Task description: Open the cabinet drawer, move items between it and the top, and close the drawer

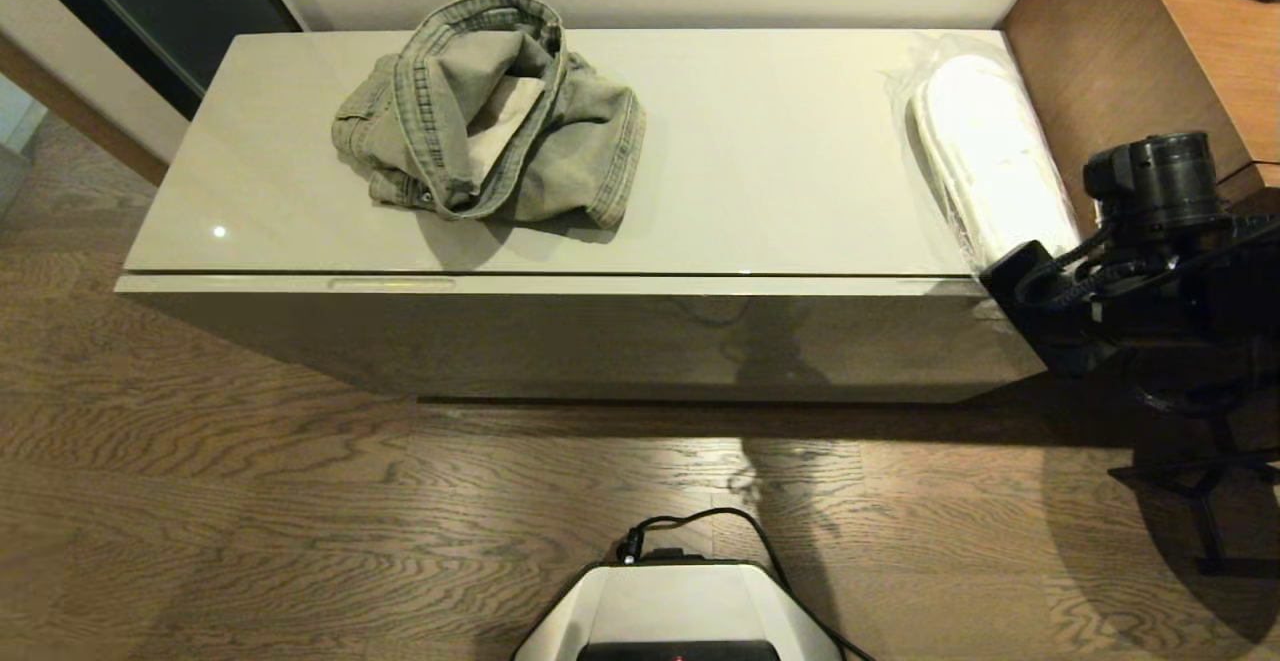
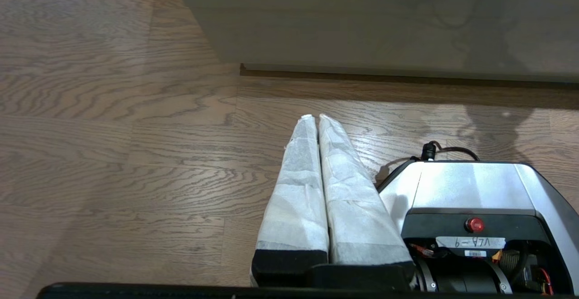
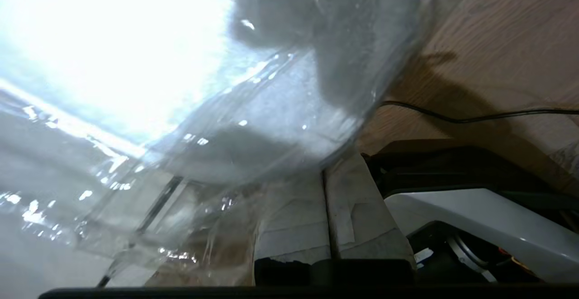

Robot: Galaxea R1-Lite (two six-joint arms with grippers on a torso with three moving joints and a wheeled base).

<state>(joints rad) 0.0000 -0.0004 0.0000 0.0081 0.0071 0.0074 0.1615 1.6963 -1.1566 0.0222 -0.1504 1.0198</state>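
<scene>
Glossy beige-grey cabinet (image 1: 600,331), top (image 1: 780,161) paler cream-white. Faded grey-green denim garment (image 1: 490,111), paler lining showing. White slippers (image 1: 985,156) under clear wrap. Brown wavy-grained wood floor (image 1: 250,501). Left gripper (image 2: 315,122) white-wrapped fingers (image 2: 296,190).

The cabinet (image 1: 560,331) is viewed from above by the head camera; its front and the floor (image 2: 113,154) are seen low from the left wrist; the slippers' wrap (image 3: 190,122) is pressed against the right wrist lens.
</scene>
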